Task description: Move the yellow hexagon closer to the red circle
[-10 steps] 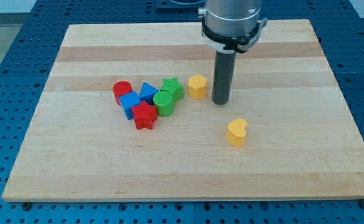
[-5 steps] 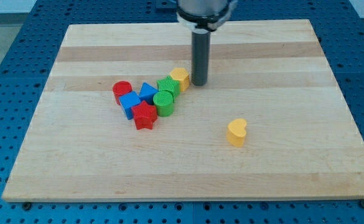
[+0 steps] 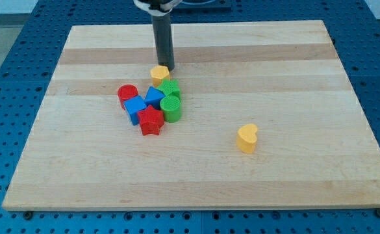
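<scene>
The yellow hexagon (image 3: pixel 160 73) lies above the cluster, touching the green star (image 3: pixel 169 88) at its lower right. The red circle (image 3: pixel 127 95) sits at the cluster's left end, a short gap down-left of the hexagon. My tip (image 3: pixel 165 67) stands right against the hexagon's upper right side. The rod rises from there to the view's top.
The cluster also holds a blue triangle (image 3: pixel 154 96), a blue cube (image 3: pixel 136 107), a green cylinder (image 3: pixel 171 108) and a red star (image 3: pixel 151 121). A yellow heart (image 3: pixel 247 138) lies alone at the lower right. The wooden board (image 3: pixel 66 175) rests on a blue perforated table.
My tip has moved left and up the view, pushing the yellow hexagon from the right of the green star to above it, nearer the red circle.
</scene>
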`<state>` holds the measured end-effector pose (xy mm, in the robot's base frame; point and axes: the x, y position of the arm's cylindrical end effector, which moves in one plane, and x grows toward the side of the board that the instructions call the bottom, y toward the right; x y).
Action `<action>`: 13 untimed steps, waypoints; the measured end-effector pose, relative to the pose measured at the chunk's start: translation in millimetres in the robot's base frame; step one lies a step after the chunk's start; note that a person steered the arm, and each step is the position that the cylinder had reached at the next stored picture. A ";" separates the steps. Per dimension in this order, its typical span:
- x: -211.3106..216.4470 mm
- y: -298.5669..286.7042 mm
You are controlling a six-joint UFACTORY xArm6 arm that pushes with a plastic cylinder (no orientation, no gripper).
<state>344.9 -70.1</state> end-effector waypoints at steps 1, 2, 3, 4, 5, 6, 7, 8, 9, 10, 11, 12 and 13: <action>10.5 12.4; 8.9 36.9; 8.9 39.7; 8.9 0.1; 13.5 -39.8; 18.1 -46.7; -2.6 -32.2; -13.3 -14.1; 4.3 -13.8; 19.2 -18.0; 19.4 -37.7; 20.1 -56.3; 18.0 -55.8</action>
